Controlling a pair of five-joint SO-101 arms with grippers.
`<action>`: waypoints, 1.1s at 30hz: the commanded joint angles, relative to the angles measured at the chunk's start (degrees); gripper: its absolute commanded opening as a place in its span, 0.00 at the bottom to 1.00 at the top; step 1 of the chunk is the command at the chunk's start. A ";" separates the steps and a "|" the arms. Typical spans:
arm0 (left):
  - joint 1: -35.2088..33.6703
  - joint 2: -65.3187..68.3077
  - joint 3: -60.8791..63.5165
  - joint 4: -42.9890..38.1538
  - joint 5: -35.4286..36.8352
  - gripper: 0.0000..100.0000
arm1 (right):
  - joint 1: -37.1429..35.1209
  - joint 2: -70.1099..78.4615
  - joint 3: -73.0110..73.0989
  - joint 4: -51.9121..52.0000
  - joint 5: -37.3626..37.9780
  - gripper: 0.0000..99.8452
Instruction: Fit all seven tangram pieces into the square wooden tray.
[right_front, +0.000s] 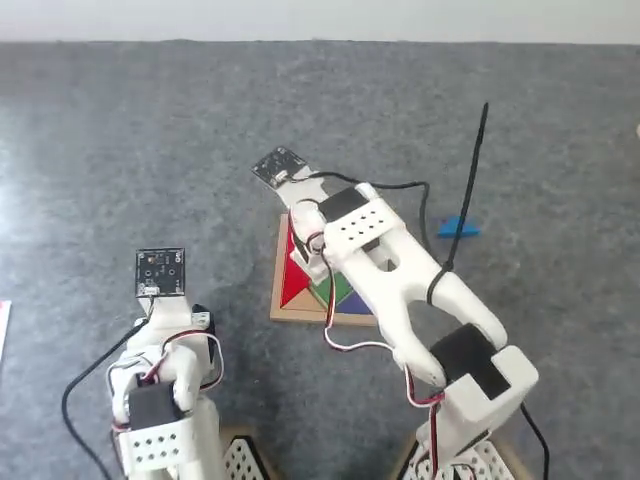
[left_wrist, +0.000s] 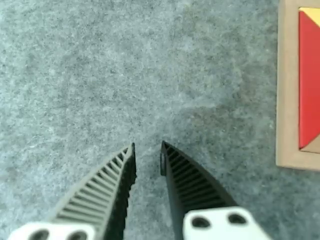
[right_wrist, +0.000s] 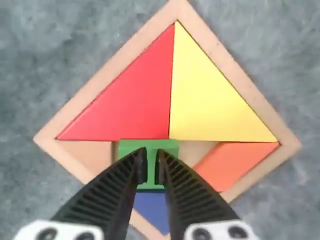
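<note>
Nearest me, the left gripper (left_wrist: 147, 146) hangs over the grey mat (right_front: 150, 130) at about 8 o'clock from the wooden tray (right_front: 278, 290), jaws a little apart and holding nothing. Over the tray, the right gripper (right_wrist: 150, 151) has its jaws almost together, only a slit between them, and its tips sit above the green square (right_wrist: 127, 149). Whether they press on it I cannot tell. That square lies in the tray against the red triangle (right_wrist: 130, 105), with the yellow triangle (right_wrist: 210, 105), an orange piece (right_wrist: 230, 162) and a dark blue piece (right_wrist: 152, 210) around it, and bare wood on either side. Farther off, at 2 o'clock from the tray, a light blue piece (right_front: 458, 228) lies on the mat. My worry is that a push from those narrow tips could skid the square into a neighbouring gap, or ride its edge up onto the red triangle — then the remaining pieces would not fit.
</note>
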 joint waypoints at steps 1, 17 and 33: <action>0.09 -1.05 -0.66 0.18 -0.09 0.08 | -0.84 -0.57 1.05 -3.21 -0.88 0.02; 0.09 -1.05 -0.66 0.18 -0.09 0.08 | -1.54 -2.07 3.69 -2.51 -0.88 0.02; 0.09 -1.05 -0.66 0.18 -0.09 0.08 | 25.63 -4.00 -6.42 12.09 26.37 0.20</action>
